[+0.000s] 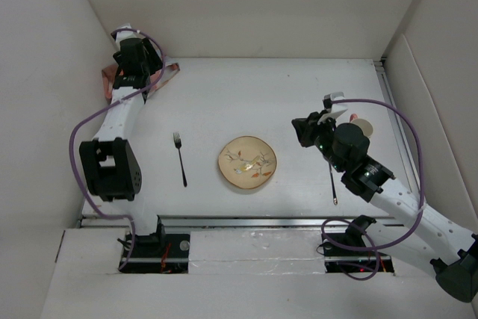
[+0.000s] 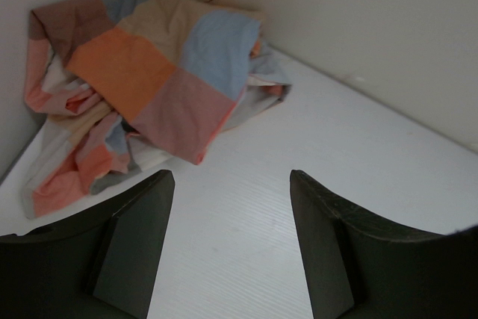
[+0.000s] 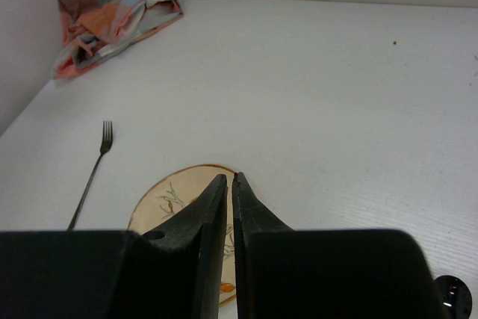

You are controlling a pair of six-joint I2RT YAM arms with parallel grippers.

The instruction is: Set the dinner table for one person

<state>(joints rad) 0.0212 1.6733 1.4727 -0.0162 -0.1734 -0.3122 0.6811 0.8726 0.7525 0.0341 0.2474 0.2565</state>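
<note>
The white dinner table (image 1: 224, 102) holds a cream plate (image 1: 247, 163) with a leaf pattern at the middle front. A dark fork (image 1: 180, 158) lies to its left. A thin dark utensil (image 1: 333, 183) lies to its right, partly under my right arm. My right gripper (image 1: 299, 131) is shut and empty, hovering right of the plate; the plate (image 3: 175, 199) shows just beyond its tips (image 3: 230, 178). My left gripper (image 1: 131, 65) is open and empty (image 2: 231, 184) above bare table, just short of the crumpled checked cloth (image 2: 142, 72) in the far left corner.
White walls close in the table at the left, back and right. A pale round object (image 1: 363, 125) sits behind my right wrist, mostly hidden. The fork (image 3: 93, 168) and the cloth (image 3: 112, 24) show in the right wrist view. A dark round thing (image 3: 452, 290) sits at its bottom right.
</note>
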